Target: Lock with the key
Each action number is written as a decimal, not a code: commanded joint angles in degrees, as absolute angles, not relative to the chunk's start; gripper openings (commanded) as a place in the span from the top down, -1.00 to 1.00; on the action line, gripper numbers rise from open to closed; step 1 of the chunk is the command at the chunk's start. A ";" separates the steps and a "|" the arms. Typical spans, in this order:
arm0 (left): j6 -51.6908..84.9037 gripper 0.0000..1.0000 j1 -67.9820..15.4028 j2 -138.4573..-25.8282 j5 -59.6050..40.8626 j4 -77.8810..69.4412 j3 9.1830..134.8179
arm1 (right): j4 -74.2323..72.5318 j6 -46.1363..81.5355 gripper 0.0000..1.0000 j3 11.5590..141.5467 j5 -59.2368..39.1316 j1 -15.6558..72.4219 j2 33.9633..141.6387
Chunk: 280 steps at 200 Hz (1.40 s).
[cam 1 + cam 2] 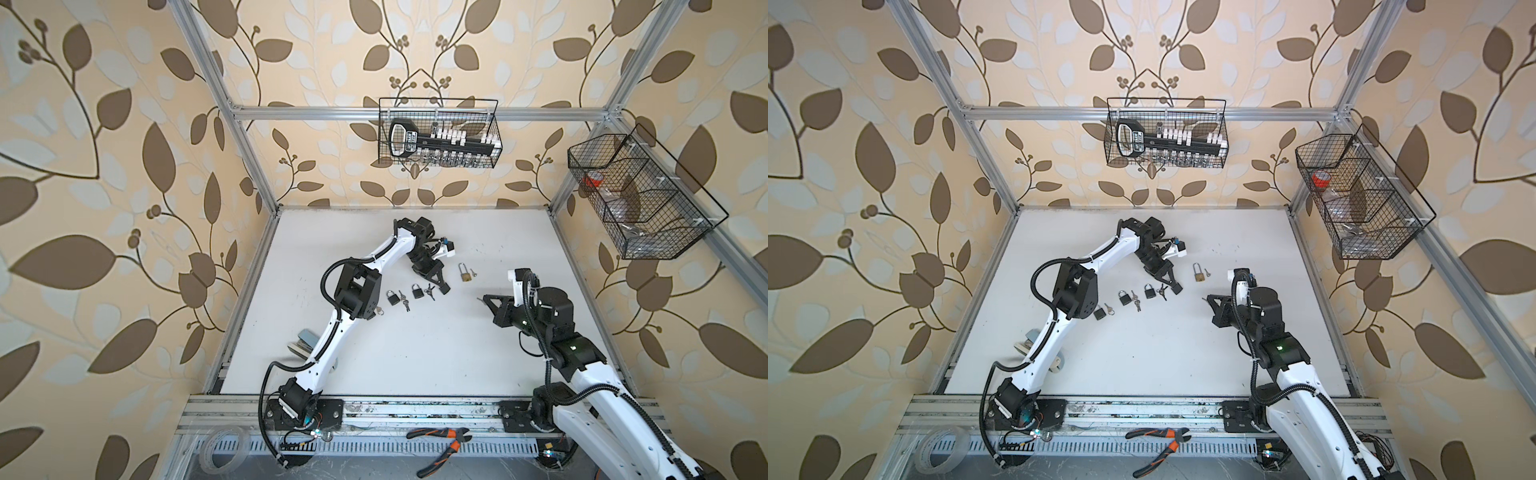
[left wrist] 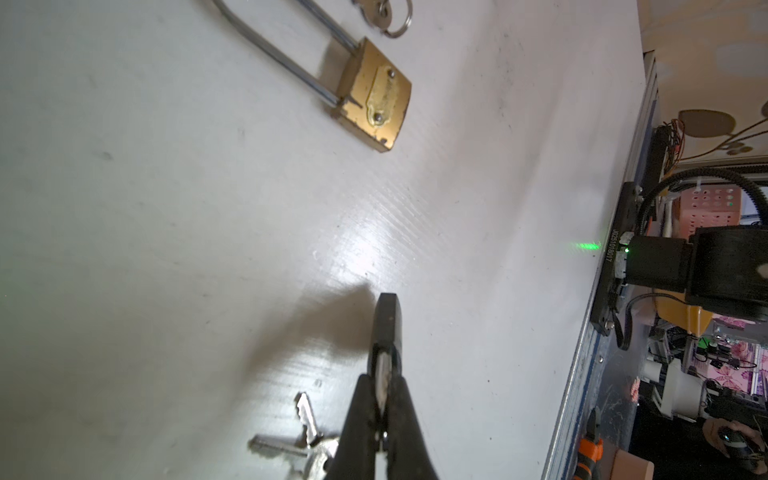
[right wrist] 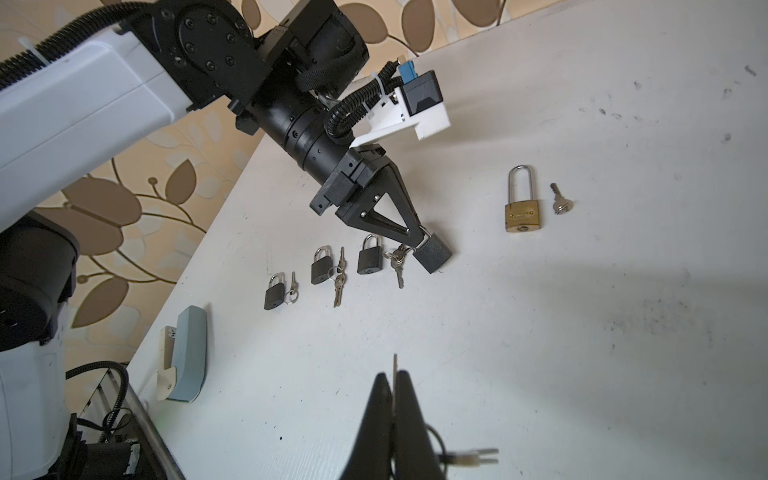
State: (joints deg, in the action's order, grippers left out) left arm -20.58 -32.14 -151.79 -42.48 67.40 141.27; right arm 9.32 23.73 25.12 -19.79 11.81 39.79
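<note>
**A:** Take a top view as a clock face, twelve at the far wall. What's nearest?

**B:** Orange-handled pliers (image 1: 455, 445) on the front rail, at 6 o'clock from the middle of the table (image 1: 415, 353).

**A:** And the arms?

**B:** The right gripper (image 1: 486, 299) sits at 3 o'clock from the middle. Its fingers are pinched together on the key (image 3: 395, 362), and the blade pokes out past the tips. Spare keys (image 3: 478, 455) hang blurred beside the fingers.

**A:** Where's the lock?

**B:** The black padlock (image 3: 432, 257) is at 9 o'clock from that key, apart from it. The left gripper (image 3: 419, 237) is clamped on its shackle. The body is tilted and low over the table; I can't tell whether a corner touches.

**A:** What's around it?

**B:** A bunch of keys (image 3: 398, 259) lies just beside it at 9 o'clock. Farther along the same way is a row of small padlocks (image 3: 370, 259), with keys beside them. At 2 o'clock a brass padlock (image 1: 464, 275) lies flat, with a single key (image 3: 561, 201) just beside it.

**A:** Farthest?

**B:** A wire basket (image 1: 384, 137) on the far wall at 12 o'clock holds a socket set. A side basket (image 1: 665, 237) hangs at 2 o'clock.
</note>
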 commanded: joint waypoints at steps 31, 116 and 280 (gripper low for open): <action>-18.52 0.71 -31.35 -152.09 -42.28 63.46 143.70 | 8.42 23.18 1.00 24.53 -22.10 11.56 39.53; -13.14 0.20 -30.76 -151.98 -43.48 56.78 143.53 | 8.17 24.19 1.00 22.92 -18.90 11.60 38.09; 11.95 -0.75 -32.00 -88.95 -17.59 9.38 71.63 | -36.36 38.47 1.00 22.25 -3.65 17.58 80.37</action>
